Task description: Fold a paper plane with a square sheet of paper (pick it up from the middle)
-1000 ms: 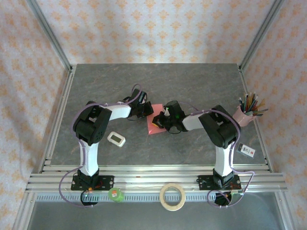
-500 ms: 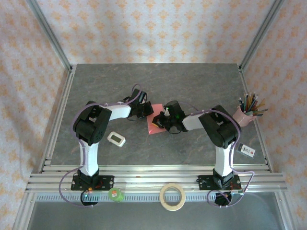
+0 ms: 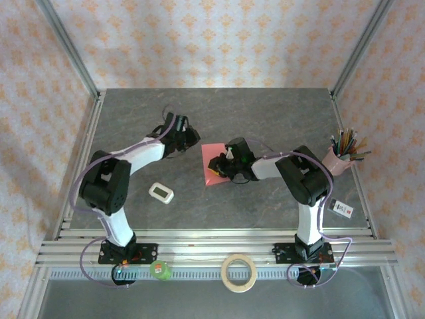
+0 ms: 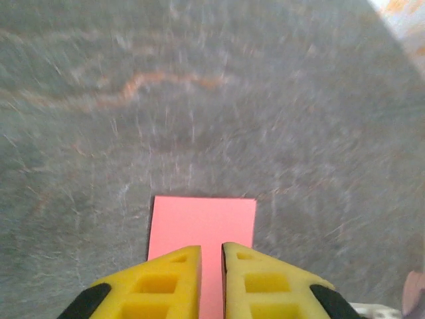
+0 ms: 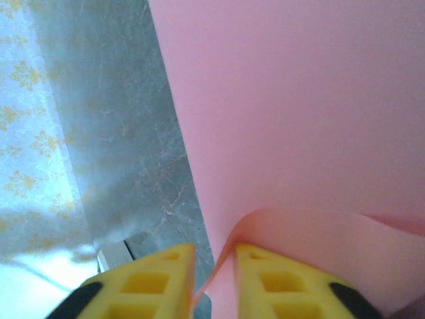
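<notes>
The pink-red square sheet of paper (image 3: 211, 154) lies on the grey table, looking like a narrow rectangle from above. My right gripper (image 3: 217, 165) sits over its near right part. In the right wrist view the paper (image 5: 285, 119) spreads ahead, and a curled flap of it runs into the gap between my right gripper's (image 5: 214, 247) yellow fingers, which stand slightly apart. My left gripper (image 3: 191, 137) is off the paper's left edge, apart from it. In the left wrist view the paper (image 4: 202, 216) lies flat beyond my left gripper (image 4: 211, 247), whose jaws show a narrow empty gap.
A small white gadget (image 3: 161, 193) lies near the left arm. A pink cup of pencils (image 3: 339, 158) and a small box (image 3: 340, 209) stand at the right edge. A tape roll (image 3: 239, 272) and a green item (image 3: 159, 269) rest on the front rail.
My left arm has swung left and back, off the paper. Both grippers' jaws have parted a little. The right arm stays over the paper.
</notes>
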